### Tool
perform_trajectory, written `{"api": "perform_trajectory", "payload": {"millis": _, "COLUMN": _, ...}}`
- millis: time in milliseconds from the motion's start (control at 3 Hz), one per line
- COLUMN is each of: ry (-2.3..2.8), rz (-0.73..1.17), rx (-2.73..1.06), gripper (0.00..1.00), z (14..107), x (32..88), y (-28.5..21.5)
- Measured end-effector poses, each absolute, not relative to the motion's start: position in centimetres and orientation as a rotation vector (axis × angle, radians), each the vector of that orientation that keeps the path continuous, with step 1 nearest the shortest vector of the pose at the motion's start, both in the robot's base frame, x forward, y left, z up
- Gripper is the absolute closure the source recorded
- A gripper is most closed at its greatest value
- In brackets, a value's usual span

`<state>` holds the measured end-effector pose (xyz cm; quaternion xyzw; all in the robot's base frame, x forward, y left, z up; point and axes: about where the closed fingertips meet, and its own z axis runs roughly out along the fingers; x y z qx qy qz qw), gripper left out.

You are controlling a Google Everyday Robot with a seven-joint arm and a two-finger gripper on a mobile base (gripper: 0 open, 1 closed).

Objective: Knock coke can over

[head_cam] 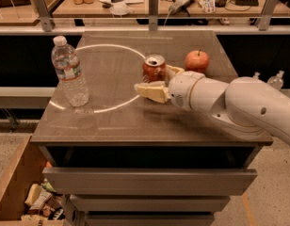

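Gripper (157, 81): your one claw, cream-coloured, on the end of the white arm (239, 102) that reaches in from the right edge of the camera view, low over the table (135, 126). Its fingers stand apart. The near finger (152, 91) lies across the front of the can's lower part, and the far finger shows just beside the can on its right rear side. You cannot tell from here whether either pad touches the metal.

Coke can (154, 67): upright near the middle of the tabletop, with the silver top and pull-tab facing up. It sits between the two fingers, at the right edge of the white ring.

Apple (197, 60): red, just right of the can and beyond the claw's wrist, apart from both.

Water bottle (69, 72): clear, white cap, upright at the left side of the table, well apart from the can.

White ring (112, 109): a thin bright circle on the tabletop, spanning from the bottle to the can.

Drawers (149, 181): grey fronts stacked under the tabletop.
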<state>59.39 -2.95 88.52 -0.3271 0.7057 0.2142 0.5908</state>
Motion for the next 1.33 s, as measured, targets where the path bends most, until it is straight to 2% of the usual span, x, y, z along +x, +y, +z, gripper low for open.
{"api": "perform_trajectory", "payload": {"millis": 333, "ry": 1.602, "rz": 0.499, "rx": -0.802, "gripper": 0.68, "z": 89.0, "x": 60.1, "y": -1.4}}
{"api": "perform_trajectory", "payload": {"millis": 667, "ry": 1.532, "rz": 0.392, "rx": -0.892, "gripper": 0.92, "z": 90.3, "x": 60.3, "y": -1.1}}
{"api": "perform_trajectory", "payload": {"millis": 1000, "ry": 1.439, "rz": 0.259, "rx": -0.975, "gripper": 1.00, "z": 93.2, "x": 60.7, "y": -2.1}}
{"api": "perform_trajectory", "payload": {"millis": 1333, "ry": 1.356, "rz": 0.110, "rx": -1.088, "gripper": 1.00, "z": 94.6, "x": 60.8, "y": -2.6}}
